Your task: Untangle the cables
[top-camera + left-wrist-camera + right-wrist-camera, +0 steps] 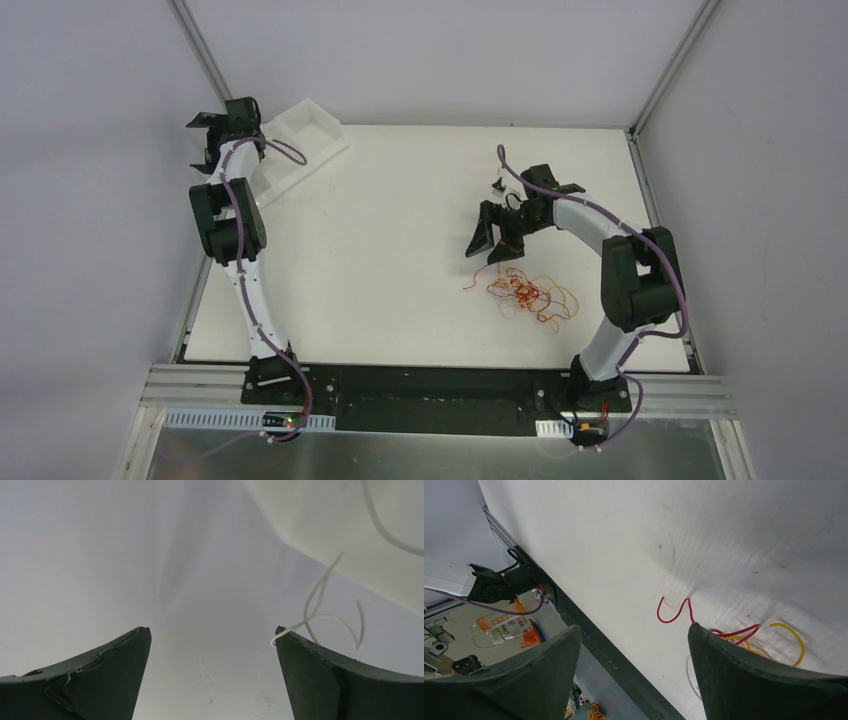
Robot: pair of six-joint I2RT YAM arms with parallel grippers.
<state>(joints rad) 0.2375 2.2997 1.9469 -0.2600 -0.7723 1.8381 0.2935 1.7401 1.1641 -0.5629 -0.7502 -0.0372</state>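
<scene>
jaws both spread; cables (528,296) tangled on table (380,250) near right jaws; white tray (300,140) by left jaws, contents unclear.

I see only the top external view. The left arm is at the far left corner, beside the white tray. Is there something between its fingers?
Observer: No. The left wrist view shows the left gripper open, with nothing between its fingers.
Operator: Is any wire near it?
Observer: Yes. A thin white wire curls beside the tip of one finger. It seems to touch the tip, but I cannot tell if it is caught.
Operator: Does the right gripper hold a cable?
Observer: No. In the right wrist view the right gripper is open, and a red strand lies just beyond one fingertip, not gripped.
</scene>
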